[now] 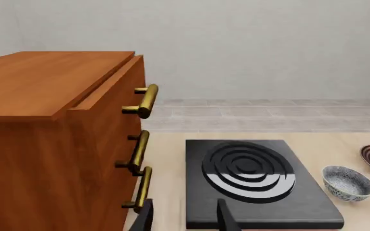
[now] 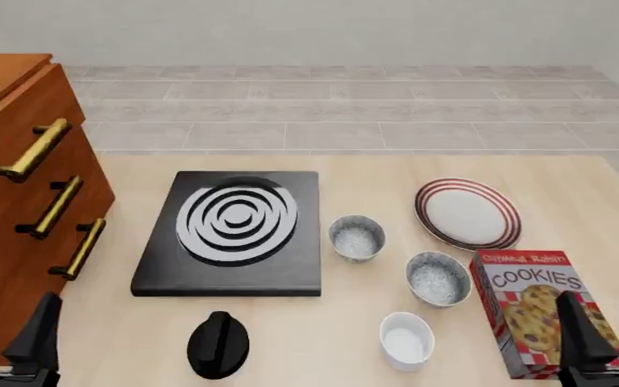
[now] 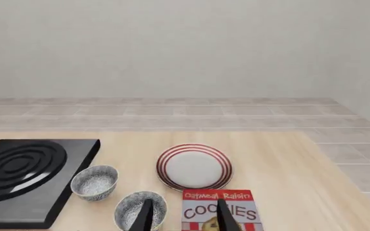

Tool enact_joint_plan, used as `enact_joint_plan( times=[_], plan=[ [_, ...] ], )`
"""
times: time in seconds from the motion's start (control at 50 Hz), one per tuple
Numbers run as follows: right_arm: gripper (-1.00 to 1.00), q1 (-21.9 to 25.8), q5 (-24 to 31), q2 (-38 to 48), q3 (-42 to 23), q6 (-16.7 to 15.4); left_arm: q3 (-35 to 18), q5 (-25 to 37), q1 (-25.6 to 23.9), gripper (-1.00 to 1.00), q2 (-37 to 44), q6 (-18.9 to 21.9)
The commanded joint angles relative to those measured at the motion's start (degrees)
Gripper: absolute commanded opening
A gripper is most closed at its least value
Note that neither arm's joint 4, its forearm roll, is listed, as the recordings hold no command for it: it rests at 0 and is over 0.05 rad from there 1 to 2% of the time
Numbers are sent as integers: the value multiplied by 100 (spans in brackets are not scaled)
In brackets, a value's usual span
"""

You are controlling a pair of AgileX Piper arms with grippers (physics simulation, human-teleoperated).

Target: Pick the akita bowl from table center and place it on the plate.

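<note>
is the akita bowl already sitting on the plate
No, the akita bowl stands on the bare table beside the stove plate, clearly apart from the empty red-ringed plate.

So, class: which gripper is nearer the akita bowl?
Right, narrowly. The right gripper sits near-right of the akita bowl, by the cookie box; the left gripper sits farther, near-left, by the drawers.

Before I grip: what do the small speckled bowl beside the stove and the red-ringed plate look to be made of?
The small grey speckled bowl looks like glazed ceramic: fine speckle, smooth thin rim. The round white plate with dark-red rings also looks like glazed ceramic, smooth and faintly glossy. Both are renders, so this is a guess.
</note>
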Motion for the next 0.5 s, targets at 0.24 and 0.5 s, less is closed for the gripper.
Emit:
enact_joint_plan(
  times=[0.24,0.5],
  plan=[
    [100,167,163,23,-62,-195,0,0,0,100,0,0],
    [100,196,640,301,-1088,-295,0,0,0,100,0,0]
  ],
)
